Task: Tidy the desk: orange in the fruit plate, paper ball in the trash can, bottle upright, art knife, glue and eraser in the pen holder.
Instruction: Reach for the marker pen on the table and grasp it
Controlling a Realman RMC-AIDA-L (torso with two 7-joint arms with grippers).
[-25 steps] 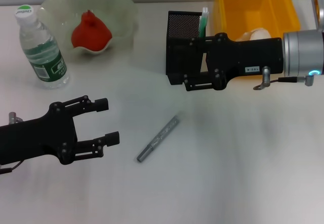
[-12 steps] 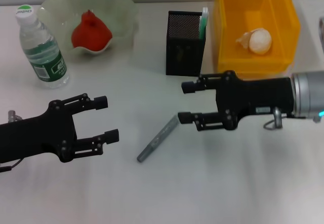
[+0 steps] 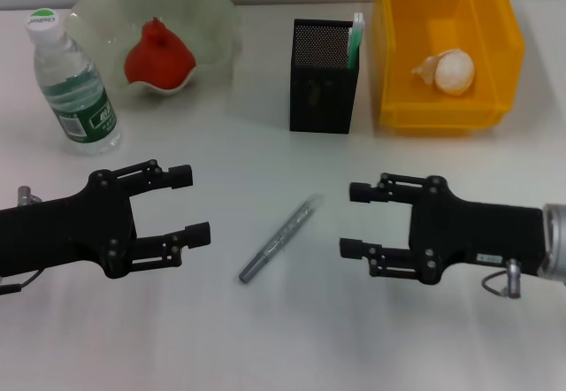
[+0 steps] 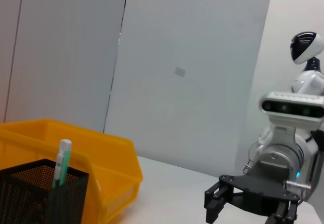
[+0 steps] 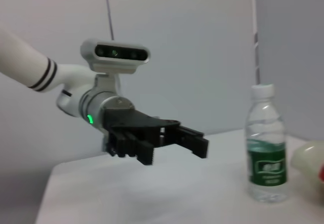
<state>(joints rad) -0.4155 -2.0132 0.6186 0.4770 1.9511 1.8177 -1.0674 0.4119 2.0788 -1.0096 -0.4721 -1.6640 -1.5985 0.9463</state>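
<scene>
At the far left of the desk the bottle (image 3: 72, 81) stands upright with its white cap on, and just to its right the fruit plate (image 3: 212, 19) holds the orange (image 3: 157, 57) in its middle. Nearer, on the left side, the left gripper (image 3: 193, 205) hovers low over the desk with its fingers spread apart and nothing between them; the right wrist view shows it from the side, the same spread fingers pointing across the desk with the bottle standing beyond. In the middle of the desk the art knife (image 3: 279, 240), a slim grey stick, lies flat and slanted on the bare surface between the two grippers, touching neither. Farther back, behind it, the pen holder (image 3: 323, 77) stands upright with a green-and-white glue stick (image 3: 356, 39) poking out of its right corner; the eraser cannot be made out. On the near right the right gripper (image 3: 353, 220) points left toward the art knife, fingers apart and empty. At the far right the trash can (image 3: 495, 28) sits just beside the pen holder, with the paper ball (image 3: 449, 71) resting inside it.
</scene>
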